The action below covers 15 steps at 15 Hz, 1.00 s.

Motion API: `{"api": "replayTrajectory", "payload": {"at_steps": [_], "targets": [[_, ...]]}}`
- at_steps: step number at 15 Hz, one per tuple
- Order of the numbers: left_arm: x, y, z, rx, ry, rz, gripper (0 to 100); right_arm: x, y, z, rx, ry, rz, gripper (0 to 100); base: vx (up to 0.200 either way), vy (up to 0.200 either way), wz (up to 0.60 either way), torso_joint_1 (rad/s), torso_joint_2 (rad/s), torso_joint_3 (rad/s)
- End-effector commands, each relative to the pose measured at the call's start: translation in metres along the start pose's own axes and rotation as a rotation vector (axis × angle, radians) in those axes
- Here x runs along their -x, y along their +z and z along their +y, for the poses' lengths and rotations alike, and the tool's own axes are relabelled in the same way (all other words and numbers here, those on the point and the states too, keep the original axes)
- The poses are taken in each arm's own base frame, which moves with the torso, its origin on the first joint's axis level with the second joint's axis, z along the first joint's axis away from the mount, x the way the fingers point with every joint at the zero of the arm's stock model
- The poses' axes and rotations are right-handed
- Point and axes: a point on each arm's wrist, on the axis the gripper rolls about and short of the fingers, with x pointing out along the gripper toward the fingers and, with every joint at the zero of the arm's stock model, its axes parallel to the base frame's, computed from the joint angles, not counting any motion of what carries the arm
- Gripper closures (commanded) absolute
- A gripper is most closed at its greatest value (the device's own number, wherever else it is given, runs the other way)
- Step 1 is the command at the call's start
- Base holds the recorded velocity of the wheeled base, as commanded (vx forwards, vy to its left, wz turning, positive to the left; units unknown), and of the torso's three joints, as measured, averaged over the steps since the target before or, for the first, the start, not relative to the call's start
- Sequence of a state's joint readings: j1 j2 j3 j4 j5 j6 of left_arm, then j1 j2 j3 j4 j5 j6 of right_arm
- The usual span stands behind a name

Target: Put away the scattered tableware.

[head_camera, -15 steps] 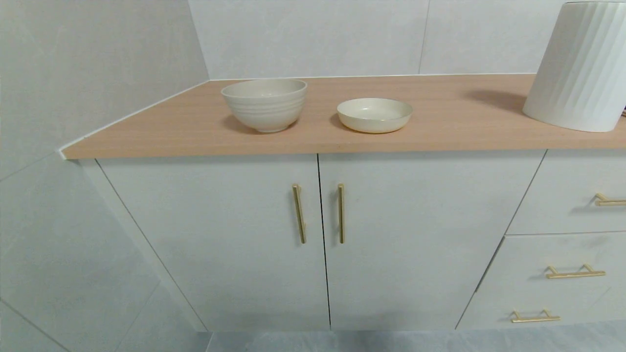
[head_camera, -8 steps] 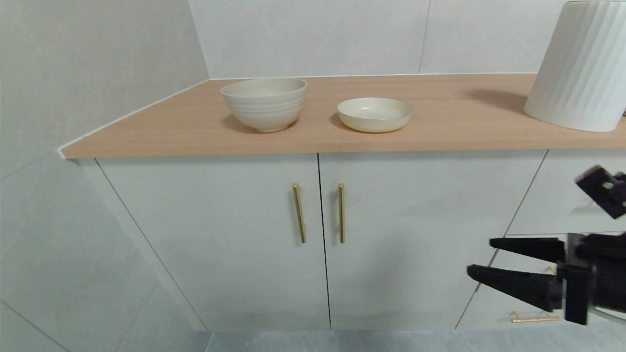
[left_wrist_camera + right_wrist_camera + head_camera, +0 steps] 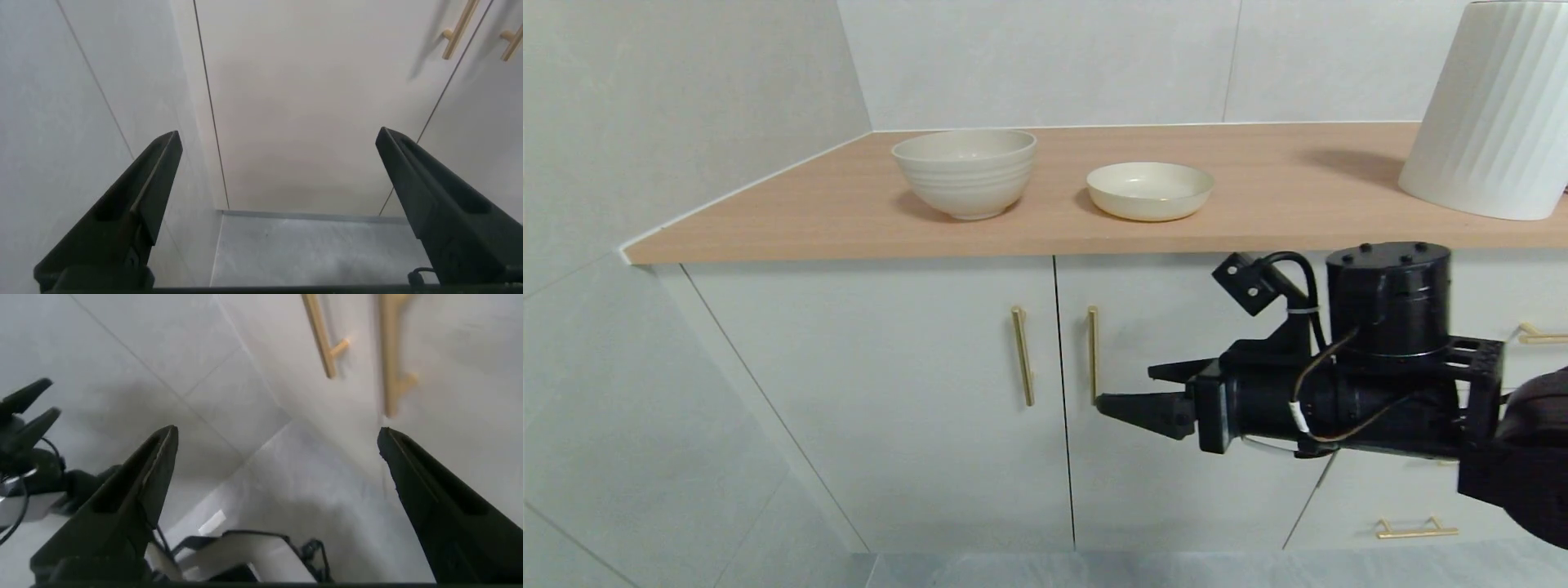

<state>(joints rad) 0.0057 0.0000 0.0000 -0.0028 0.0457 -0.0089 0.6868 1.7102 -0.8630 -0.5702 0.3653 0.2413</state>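
A deep ribbed beige bowl and a shallow cream dish stand side by side on the wooden countertop. Below them are two closed white cabinet doors with vertical gold handles. My right gripper hangs open in front of the right door, one fingertip close beside its handle. In its wrist view the gripper holds nothing. My left gripper is open and empty, low near the floor by the cabinet's left side.
A tall white ribbed container stands at the countertop's right end. Drawers with gold handles sit right of the doors. A tiled wall closes the left side, and grey floor lies below.
My right arm has come in from the right edge and travelled left and slightly up, to the right door's handle. The bowl and dish have not moved.
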Motion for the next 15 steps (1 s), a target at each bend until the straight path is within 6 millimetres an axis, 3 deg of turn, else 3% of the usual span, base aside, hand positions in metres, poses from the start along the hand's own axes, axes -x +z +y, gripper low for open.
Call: {"api": "replayTrajectory", "payload": {"at_steps": [1, 7, 10, 15], "targets": [[0.0, 0.0, 0.0, 0.0, 0.001, 0.0, 0, -0.032, -0.016, -0.01, -0.024, 0.006, 0.043, 0, 0.0, 0.0, 0.0, 0.0, 0.0, 0.0], [0.0, 0.0, 0.0, 0.0, 0.001, 0.0, 0, -0.046, -0.013, -0.014, -0.057, -0.006, -0.059, 0, 0.0, 0.0, 0.0, 0.0, 0.0, 0.0], [0.0, 0.0, 0.0, 0.0, 0.001, 0.0, 0, -0.053, -0.006, -0.026, -0.064, -0.042, -0.086, 0, 0.0, 0.0, 0.0, 0.0, 0.0, 0.0], [0.0, 0.0, 0.0, 0.0, 0.001, 0.0, 0, -0.072, -0.014, -0.036, -0.075, -0.053, -0.138, 0, 0.0, 0.0, 0.0, 0.0, 0.0, 0.0]]}}
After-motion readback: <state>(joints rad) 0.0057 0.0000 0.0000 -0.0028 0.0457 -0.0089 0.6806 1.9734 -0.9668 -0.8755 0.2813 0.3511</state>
